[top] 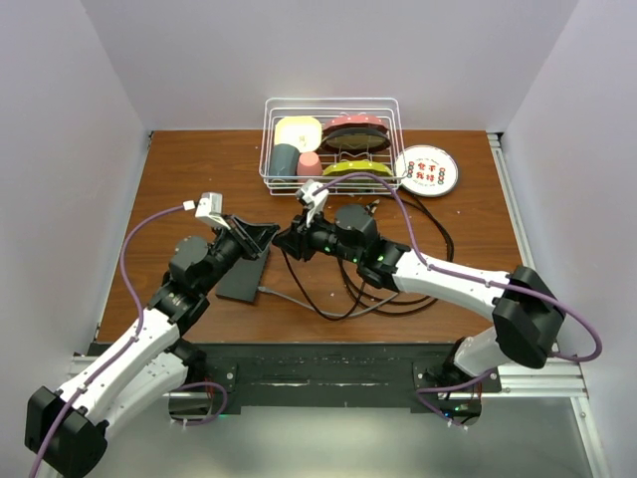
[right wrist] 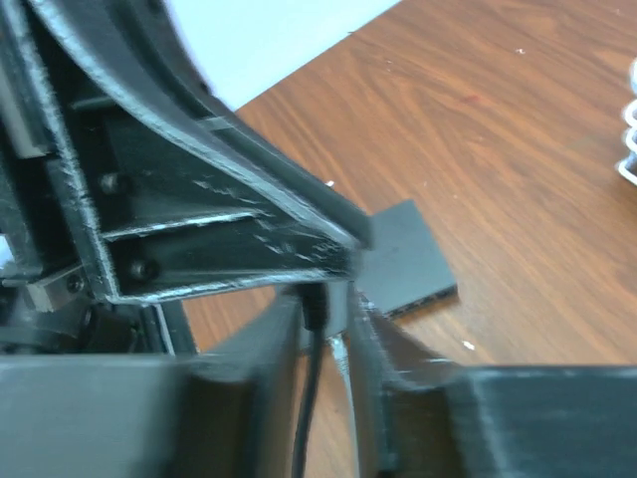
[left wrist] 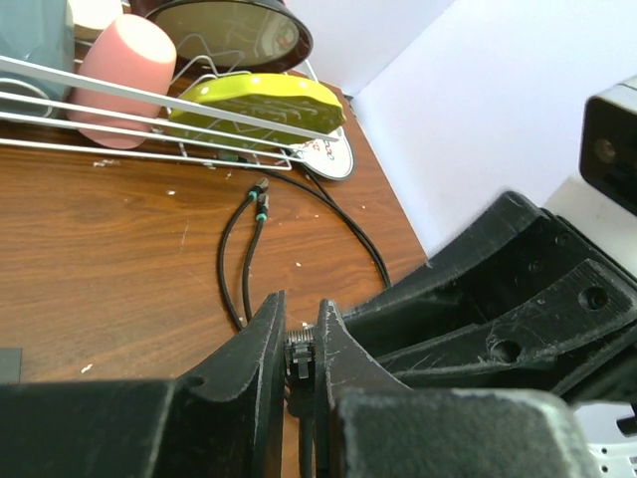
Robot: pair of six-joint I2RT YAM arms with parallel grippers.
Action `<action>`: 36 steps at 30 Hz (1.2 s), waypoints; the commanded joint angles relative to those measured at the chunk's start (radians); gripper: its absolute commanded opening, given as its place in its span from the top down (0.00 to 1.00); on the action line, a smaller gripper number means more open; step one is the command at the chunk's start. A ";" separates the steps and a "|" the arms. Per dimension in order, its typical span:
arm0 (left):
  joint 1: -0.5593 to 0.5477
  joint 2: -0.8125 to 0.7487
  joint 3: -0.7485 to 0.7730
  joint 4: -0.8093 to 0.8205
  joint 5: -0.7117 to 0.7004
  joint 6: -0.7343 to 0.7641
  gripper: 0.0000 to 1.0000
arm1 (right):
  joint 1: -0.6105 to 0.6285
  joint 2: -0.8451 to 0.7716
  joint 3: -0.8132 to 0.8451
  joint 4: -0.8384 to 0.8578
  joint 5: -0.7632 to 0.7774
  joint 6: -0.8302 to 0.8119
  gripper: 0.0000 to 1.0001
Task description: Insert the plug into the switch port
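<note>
The switch (top: 242, 280) is a flat black box lying on the wooden table under my left gripper (top: 267, 237). It also shows in the right wrist view (right wrist: 403, 259). In the left wrist view my left gripper (left wrist: 301, 317) is shut on the plug (left wrist: 299, 351), held well above the table. My right gripper (top: 288, 239) meets the left one tip to tip. In the right wrist view the right gripper (right wrist: 323, 305) stands around the plug's black cable (right wrist: 307, 398), with a gap beside the cable, so it is open. The left gripper's fingers (right wrist: 229, 239) sit just above it.
A white wire dish rack (top: 328, 100) with cups and plates stands at the back. A round white plate (top: 426, 169) lies to its right. Black cable loops (top: 430, 231) lie on the table right of the grippers. A grey cable (top: 294, 297) runs from the switch.
</note>
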 commanded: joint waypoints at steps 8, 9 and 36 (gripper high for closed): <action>-0.002 -0.065 0.041 0.005 -0.047 0.053 0.49 | 0.007 -0.027 0.038 -0.011 0.052 -0.043 1.00; -0.004 -0.065 0.047 0.002 -0.050 0.067 0.41 | 0.007 -0.032 0.036 -0.019 0.055 -0.052 1.00; -0.002 -0.108 -0.039 0.316 0.562 0.366 0.20 | -0.224 -0.110 -0.068 0.217 -0.952 0.052 1.00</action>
